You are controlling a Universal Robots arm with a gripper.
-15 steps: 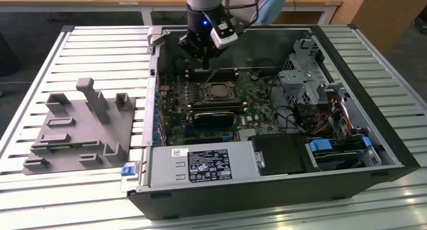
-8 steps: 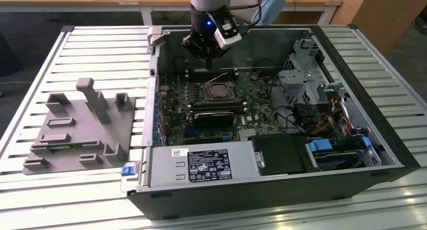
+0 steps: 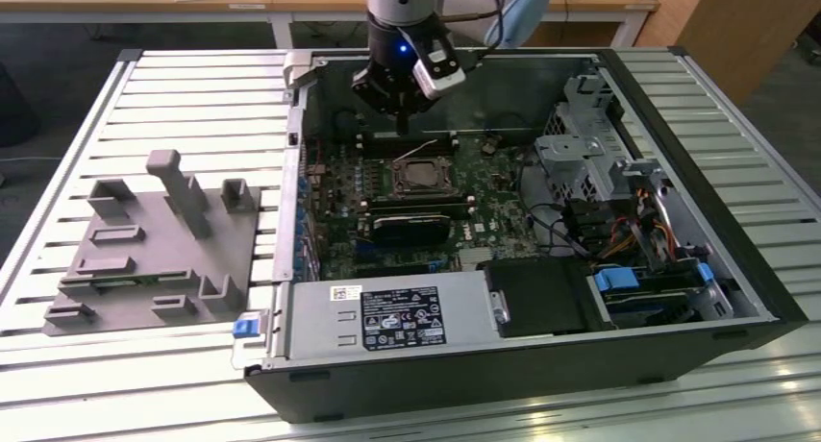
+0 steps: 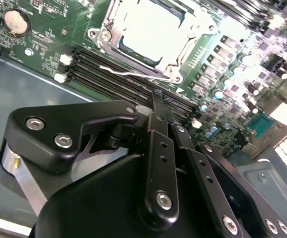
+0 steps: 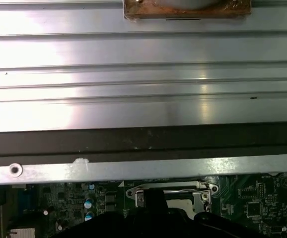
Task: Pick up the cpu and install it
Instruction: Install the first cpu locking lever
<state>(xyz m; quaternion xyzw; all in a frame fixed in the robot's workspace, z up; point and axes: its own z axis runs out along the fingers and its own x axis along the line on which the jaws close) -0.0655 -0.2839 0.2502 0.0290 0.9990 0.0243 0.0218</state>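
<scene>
The cpu lies as a silvery square inside the metal frame of the socket on the green motherboard, in the middle of the open computer case. In the second wrist view the cpu glares bright within the frame, and a thin wire lever stands loose beside it. My gripper hangs above the board, just beyond the socket's far side and clear of it. Its black fingers meet at the tip, so it is shut with nothing visible between them.
A grey plastic tray with upright posts sits on the slatted table at the exterior view's left. Inside the case are memory slots, a power supply, drive bays and cables. The case's far wall is close to the gripper.
</scene>
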